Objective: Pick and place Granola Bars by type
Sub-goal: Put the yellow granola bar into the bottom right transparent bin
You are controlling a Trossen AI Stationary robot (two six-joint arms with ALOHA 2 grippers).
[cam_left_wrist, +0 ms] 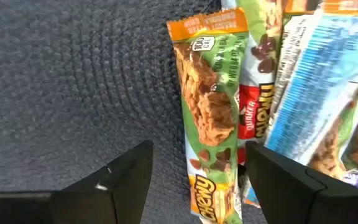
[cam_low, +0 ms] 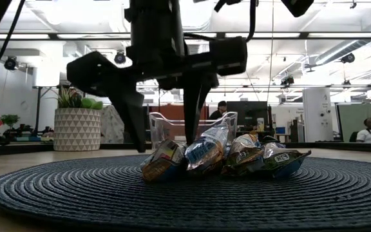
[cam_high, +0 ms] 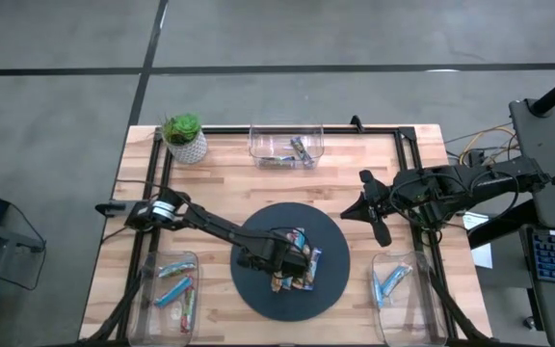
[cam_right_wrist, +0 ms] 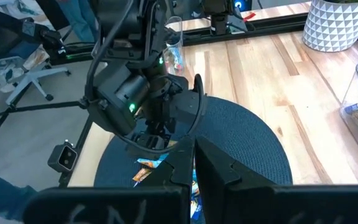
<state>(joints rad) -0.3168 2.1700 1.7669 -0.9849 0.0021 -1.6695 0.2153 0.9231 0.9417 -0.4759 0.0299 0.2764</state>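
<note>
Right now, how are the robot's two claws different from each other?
The left gripper has its fingers spread open; the right gripper is shut tight. The left gripper hangs low over the pile of granola bars on the round dark mat, with a green and orange bar between its fingers; the right gripper waits off to the side over bare wood, holding nothing. Both are dark, two-fingered claws.

Left gripper (cam_high: 283,256) over granola bars (cam_high: 299,268) piled on round mat (cam_high: 258,289); right gripper (cam_high: 382,234) nearby, well apart
</note>
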